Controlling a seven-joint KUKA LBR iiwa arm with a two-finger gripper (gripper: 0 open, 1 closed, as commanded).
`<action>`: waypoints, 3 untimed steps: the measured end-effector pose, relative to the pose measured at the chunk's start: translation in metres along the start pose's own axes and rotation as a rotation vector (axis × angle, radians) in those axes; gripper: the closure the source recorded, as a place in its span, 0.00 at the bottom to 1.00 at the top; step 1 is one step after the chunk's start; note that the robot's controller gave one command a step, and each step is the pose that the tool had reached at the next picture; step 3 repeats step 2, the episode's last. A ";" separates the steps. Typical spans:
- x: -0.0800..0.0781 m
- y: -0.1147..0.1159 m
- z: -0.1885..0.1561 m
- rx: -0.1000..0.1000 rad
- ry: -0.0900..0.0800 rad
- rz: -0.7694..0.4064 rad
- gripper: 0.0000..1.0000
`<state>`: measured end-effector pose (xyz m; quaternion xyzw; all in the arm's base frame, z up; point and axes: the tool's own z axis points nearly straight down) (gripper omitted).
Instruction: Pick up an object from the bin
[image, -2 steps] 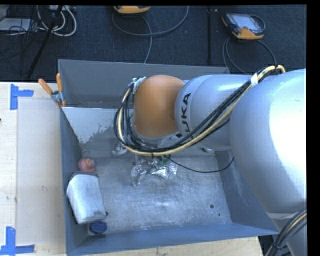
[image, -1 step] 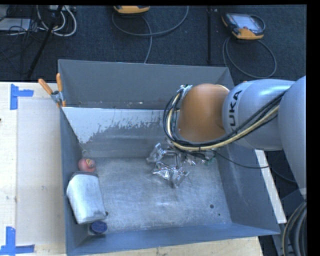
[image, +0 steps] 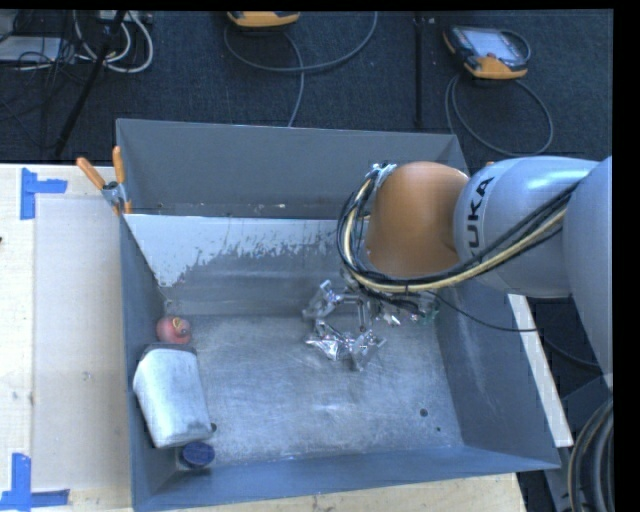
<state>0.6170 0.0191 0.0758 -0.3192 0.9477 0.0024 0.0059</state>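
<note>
Grey metal bin (image: 250, 190) seen from above. The arm's pincer (image: 346, 328) hangs low over the middle floor; apart or together, I cannot tell. A white roll (image: 172, 397), pink ball (image: 175, 330) and blue cap (image: 197, 456) lie by the left wall, well apart from it.

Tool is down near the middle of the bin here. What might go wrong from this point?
1. The tool sits low over bare bin floor. The reddish ball, white roll and blue cap all lie by the left wall, so closing here would probably grab nothing.
2. It looks very near the floor; pushing lower may scrape it.
3. The roll lies close to that wall, leaving little room to get round it.
</note>
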 end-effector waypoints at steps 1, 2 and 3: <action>-0.002 -0.002 -0.003 0.009 -0.008 -0.001 1.00; -0.004 -0.002 -0.031 0.003 0.008 -0.004 1.00; -0.004 -0.002 -0.031 0.003 0.008 -0.004 1.00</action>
